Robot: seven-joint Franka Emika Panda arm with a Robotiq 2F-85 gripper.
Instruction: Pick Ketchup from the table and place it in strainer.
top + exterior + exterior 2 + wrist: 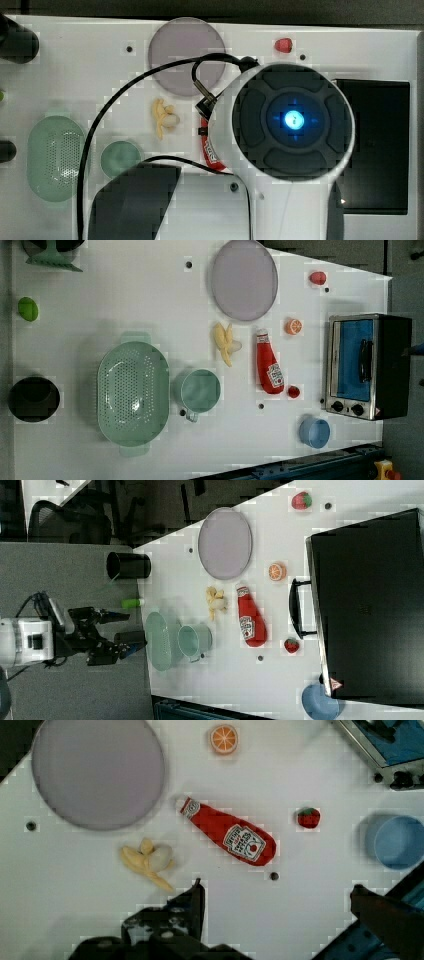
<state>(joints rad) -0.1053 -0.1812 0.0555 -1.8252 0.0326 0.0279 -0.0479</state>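
Note:
The ketchup is a red squeeze bottle with a white cap and label, lying flat on the white table between the banana and the toaster oven. It lies in the wrist view as ketchup and in the right view as ketchup. From above, the arm covers most of the ketchup. The strainer, a pale green perforated oval basket, sits empty at the left view's left, also strainer and strainer. My gripper hangs high above the table, open wide, with nothing between its fingers.
A purple plate, a peeled banana and a round green cup lie near the bottle. An orange slice, two strawberries, a blue bowl and a toaster oven are on the left view's right.

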